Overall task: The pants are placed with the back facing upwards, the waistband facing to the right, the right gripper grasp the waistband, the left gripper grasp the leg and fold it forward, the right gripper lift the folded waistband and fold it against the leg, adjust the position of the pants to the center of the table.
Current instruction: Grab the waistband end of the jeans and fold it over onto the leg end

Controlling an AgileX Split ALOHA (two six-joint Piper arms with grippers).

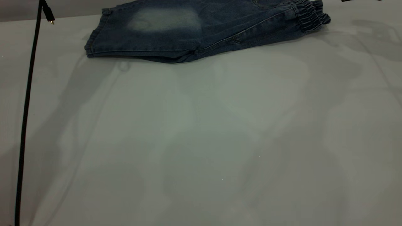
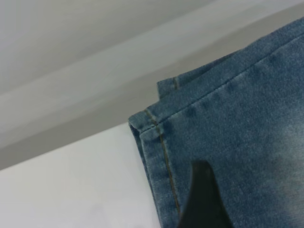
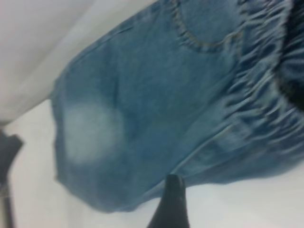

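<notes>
The pants [image 1: 194, 28] lie flat at the far edge of the table [image 1: 201, 141], doubled over lengthwise, with a pale faded patch on top. Their gathered elastic waistband [image 1: 311, 15] points right and the leg hem [image 1: 94, 40] points left. Only a dark sliver of my right gripper shows at the top right edge of the exterior view. My left gripper [image 2: 237, 209] hovers open over the leg hem [image 2: 161, 137], one black finger [image 2: 202, 199] above the denim. My right gripper [image 3: 213, 204] is open near the front edge of the pants, below the waistband [image 3: 266, 71], and one finger [image 3: 173, 199] shows, holding nothing.
A black cable [image 1: 26, 103] hangs down the left side of the exterior view. The pants lie close to the table's far edge, with wide bare tabletop in front of them. A dark part of the other arm [image 3: 8, 149] shows beyond the leg hem.
</notes>
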